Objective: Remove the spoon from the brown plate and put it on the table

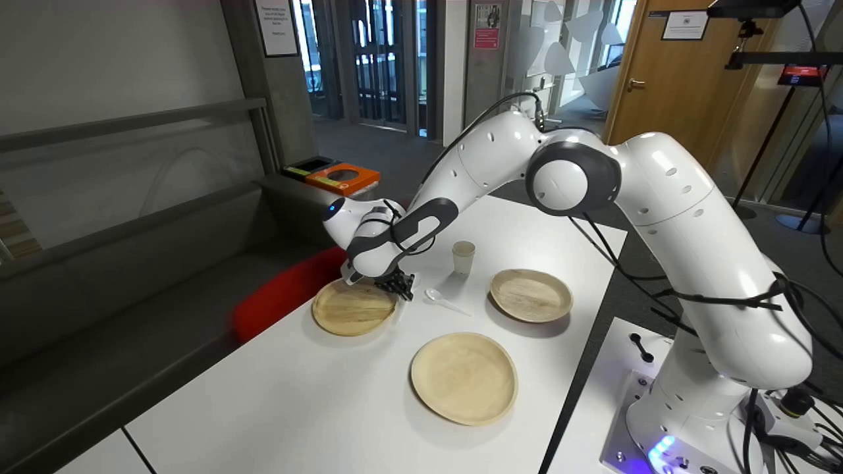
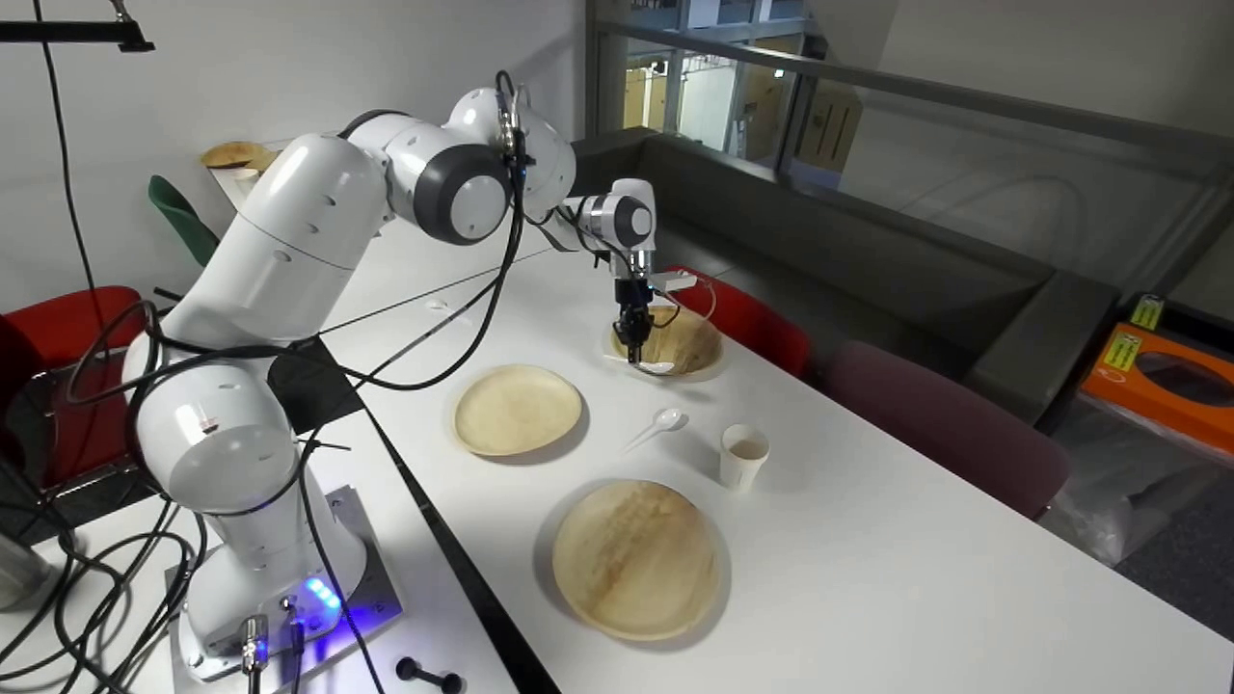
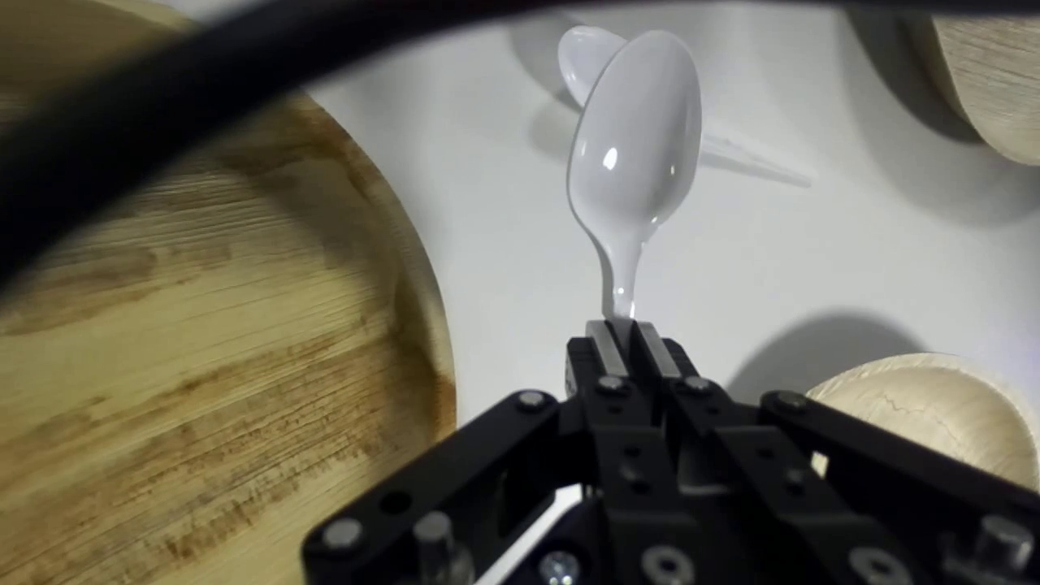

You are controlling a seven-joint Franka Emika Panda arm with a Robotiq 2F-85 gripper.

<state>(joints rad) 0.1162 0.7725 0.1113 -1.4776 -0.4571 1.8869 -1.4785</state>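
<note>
My gripper [image 3: 624, 335] is shut on the handle of a white spoon [image 3: 638, 134], whose bowl points away from the fingers in the wrist view. In an exterior view my gripper [image 2: 633, 357] is low over the white table [image 2: 868, 559], with the held spoon's bowl [image 2: 659, 367] beside it. The round brown plate [image 3: 325, 341] is to the left of the fingers in the wrist view; it also shows in both exterior views [image 1: 352, 309] [image 2: 689, 342]. The fingertips [image 1: 407, 293] are just beside its rim. I cannot tell whether the spoon touches the table.
A second white spoon [image 1: 444, 301] lies on the table, partly behind the held one in the wrist view [image 3: 751, 158]. A paper cup [image 1: 463, 257] stands near it. A larger pale plate [image 1: 465, 378] and another tan plate [image 1: 531, 295] lie nearby. A red chair [image 1: 290, 296] borders the table.
</note>
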